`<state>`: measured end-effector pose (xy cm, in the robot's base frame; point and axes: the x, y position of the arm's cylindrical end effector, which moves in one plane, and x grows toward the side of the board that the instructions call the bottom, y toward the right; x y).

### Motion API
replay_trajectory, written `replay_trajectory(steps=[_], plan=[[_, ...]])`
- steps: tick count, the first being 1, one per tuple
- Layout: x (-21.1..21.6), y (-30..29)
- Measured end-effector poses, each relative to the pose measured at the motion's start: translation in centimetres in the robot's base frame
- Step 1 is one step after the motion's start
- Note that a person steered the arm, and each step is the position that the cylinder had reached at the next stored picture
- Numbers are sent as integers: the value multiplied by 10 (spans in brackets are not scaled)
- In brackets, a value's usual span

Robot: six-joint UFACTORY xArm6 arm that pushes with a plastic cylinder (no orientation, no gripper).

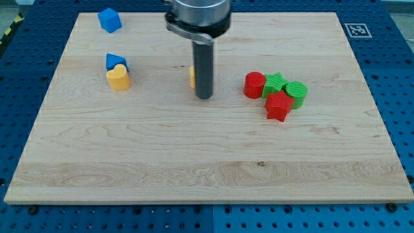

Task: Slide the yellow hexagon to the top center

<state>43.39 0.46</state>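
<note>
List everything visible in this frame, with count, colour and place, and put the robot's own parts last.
Board: one, light wood, fills the view.
Blue blocks: two, one at top left, one left of centre touching the yellow heart-like block.
Yellow heart-like block: one, left.
Yellow hexagon: one, centre, mostly hidden behind the rod.
Red blocks: two, right cluster, a cylinder and another.
Green blocks: two, same cluster, a star shape and a cylinder.
My tip: one, dark, just right of the hexagon.

My tip touching mostly hidden yellow hexagon, wooden board, blue table
</note>
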Motion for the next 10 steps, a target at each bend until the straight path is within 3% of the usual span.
replay_trajectory(steps=[5,10], plan=[[3,-14],[-61,-18]])
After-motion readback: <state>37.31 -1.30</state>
